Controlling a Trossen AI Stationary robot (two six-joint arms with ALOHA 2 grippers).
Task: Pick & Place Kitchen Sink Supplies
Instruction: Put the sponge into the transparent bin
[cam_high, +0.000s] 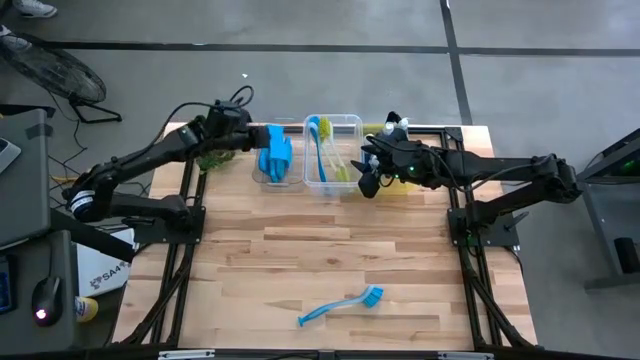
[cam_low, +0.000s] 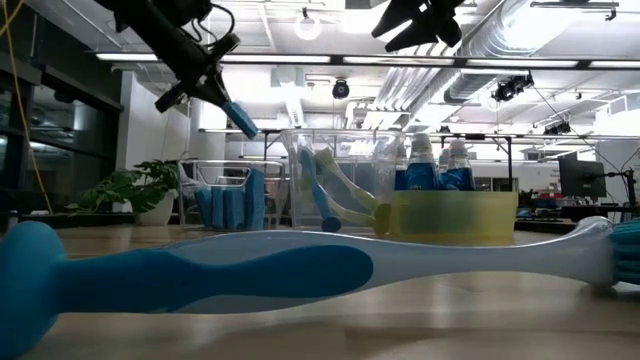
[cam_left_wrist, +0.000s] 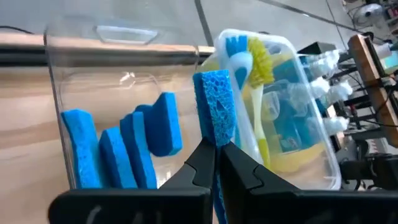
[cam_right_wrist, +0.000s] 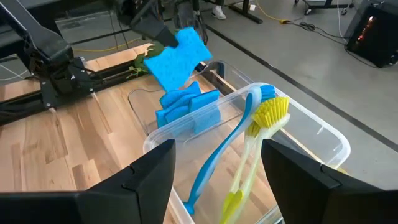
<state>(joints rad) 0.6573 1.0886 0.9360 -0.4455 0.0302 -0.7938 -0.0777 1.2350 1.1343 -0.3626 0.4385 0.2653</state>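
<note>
Where the pale wooden table (cam_high: 330, 255) runs nearest the front edge, a long-handled blue plastic dish brush (cam_high: 340, 306) lies flat on the boards, alone, well apart from both arms.

Farther back, along the far edge, three bins stand in a row. In the clear plastic bin on the left (cam_left_wrist: 74, 74), several small blue sponges (cam_left_wrist: 121, 146) stand on edge, side by side. Above that bin hangs the left hand (cam_left_wrist: 216, 163), its dark fingers clamped together on one more blue sponge (cam_left_wrist: 215, 112), which is held upright and off the bin's floor. Beside this bin, toward the table's left corner, sits a green leafy plant (cam_low: 145, 187).

The middle clear bin (cam_right_wrist: 311, 134) holds a blue brush (cam_right_wrist: 227, 149) and a yellow-green brush (cam_right_wrist: 261, 134), leaning side by side with bristle heads up against the wall. Over this bin hovers the right hand (cam_right_wrist: 217, 171), fingers spread apart, holding nothing.

Next in the row, a yellow plastic bin (cam_low: 455, 217) carries small blue-liquid bottles with white caps (cam_low: 440, 168), standing upright.
</note>
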